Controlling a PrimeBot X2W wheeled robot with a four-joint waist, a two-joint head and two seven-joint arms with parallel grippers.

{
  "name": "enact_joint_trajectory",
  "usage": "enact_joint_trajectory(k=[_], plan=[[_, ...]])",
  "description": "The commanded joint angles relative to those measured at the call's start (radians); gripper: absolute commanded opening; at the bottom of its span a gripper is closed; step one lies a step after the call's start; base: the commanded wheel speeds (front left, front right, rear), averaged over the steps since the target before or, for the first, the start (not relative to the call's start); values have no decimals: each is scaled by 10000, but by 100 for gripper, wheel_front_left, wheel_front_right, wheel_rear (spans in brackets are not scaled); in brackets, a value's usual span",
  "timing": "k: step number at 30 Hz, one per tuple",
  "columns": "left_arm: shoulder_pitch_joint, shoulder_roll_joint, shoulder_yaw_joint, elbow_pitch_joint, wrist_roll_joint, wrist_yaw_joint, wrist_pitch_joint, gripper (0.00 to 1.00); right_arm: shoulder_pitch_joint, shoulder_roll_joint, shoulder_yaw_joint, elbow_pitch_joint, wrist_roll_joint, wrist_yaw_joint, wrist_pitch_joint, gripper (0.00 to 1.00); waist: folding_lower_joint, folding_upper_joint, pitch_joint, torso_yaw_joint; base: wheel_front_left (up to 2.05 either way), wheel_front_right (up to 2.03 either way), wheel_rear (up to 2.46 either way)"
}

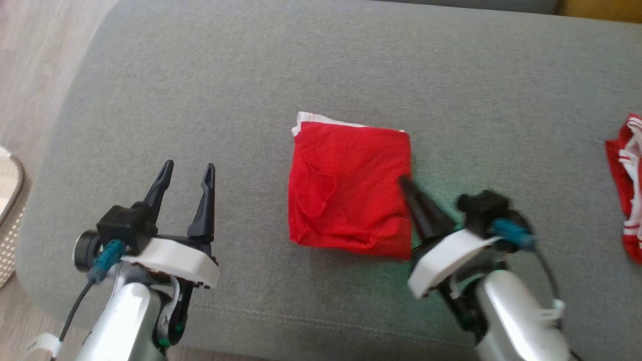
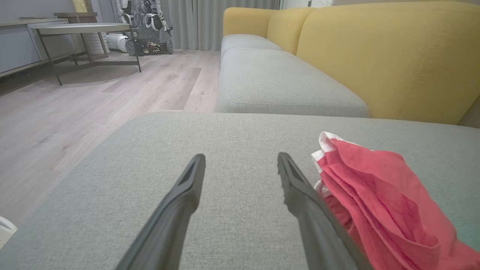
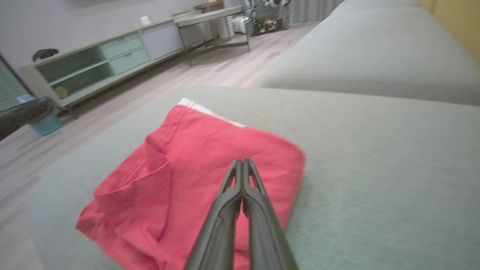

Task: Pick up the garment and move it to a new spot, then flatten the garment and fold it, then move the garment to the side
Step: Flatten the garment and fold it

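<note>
The red garment [image 1: 349, 186] lay folded into a rough square in the middle of the grey sofa seat [image 1: 351, 60]. A white striped band showed at its far left corner. The cloth was not fully flat; there were some wrinkles and a loose fold on its left part.

My right gripper [image 1: 404, 181] was at the garment's right edge, near the front corner. Its two fingers were pressed fully together, so no gap was between them. In the right wrist view the closed tips [image 3: 242, 162] stood over the red cloth, close to that right edge. They neither touched the cloth nor had any of it pinched between them. This arm looked a little blurred in the head view.

My left gripper [image 1: 189, 165] was over the bare seat, left of the garment and apart from it. Its fingers were spread wide and held nothing. In the left wrist view, the garment's folded layers lay just beside my right-hand finger [image 2: 300, 195].

Another red and white cloth [image 1: 626, 185] lay at the seat's far right. A pale woven basket [image 1: 11, 215] stood on the floor at the left.
</note>
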Motion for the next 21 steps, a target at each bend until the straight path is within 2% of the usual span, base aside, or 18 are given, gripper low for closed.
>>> enact_joint_trajectory(k=[1,6,10,18,21], plan=[[-519,135,352,-210,-91,-60,-116,100,-531,-7,571,153,246,-52,-219,0,0,0,94,154,0,0,0],[-621,58,286,-71,-98,-122,-169,100,-1413,-7,1769,2020,1019,-52,-669,0,0,0,157,392,0,0,0],[-645,18,262,9,-105,-139,-200,100,-1941,-7,2718,3041,1695,-52,-976,0,0,0,173,495,0,0,0],[-644,11,325,39,-128,-107,-246,100,-2464,-7,4771,3476,3130,-52,-1275,0,0,0,252,449,0,0,0],[-651,22,355,27,-131,-95,-254,100,-2551,-7,5237,3462,3366,-52,-1251,0,0,0,286,400,0,0,0]])
